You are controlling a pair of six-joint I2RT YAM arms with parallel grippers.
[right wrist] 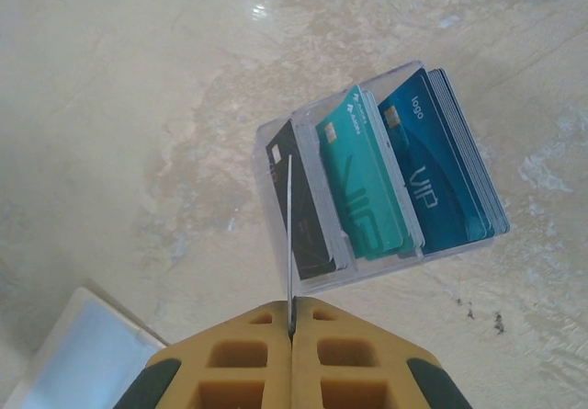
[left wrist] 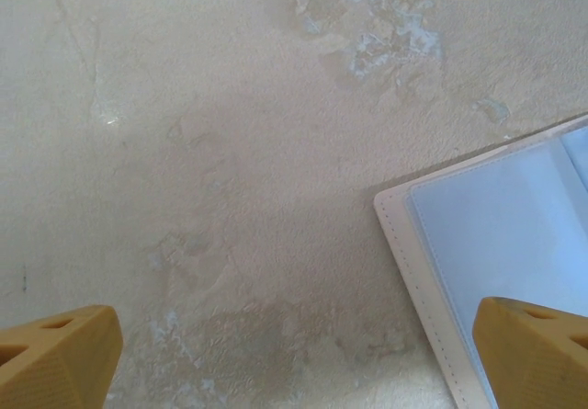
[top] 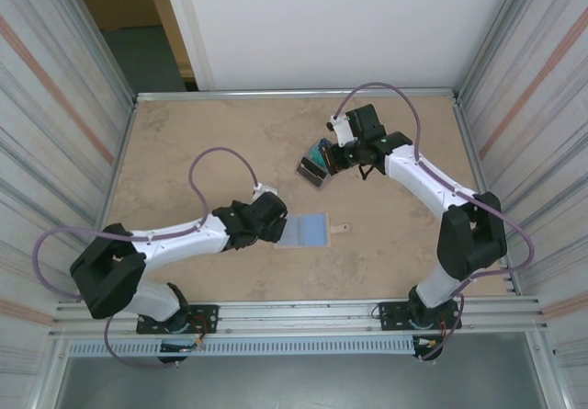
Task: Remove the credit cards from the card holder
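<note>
My right claw (right wrist: 292,328) is clamped shut on one credit card (right wrist: 289,234) by its edge, and since it looks light, stiff and slick I squeeze its flat faces, over the clear tray (right wrist: 268,165) ahead, card holder (right wrist: 87,358) lying open back-left of me.

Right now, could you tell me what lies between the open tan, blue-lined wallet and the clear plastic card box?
Bare tabletop separates wallet and box, per the top view.

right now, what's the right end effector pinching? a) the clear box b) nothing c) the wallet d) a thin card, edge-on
d: the right end effector is shut on a thin card, held edge-on over the clear box.
</note>
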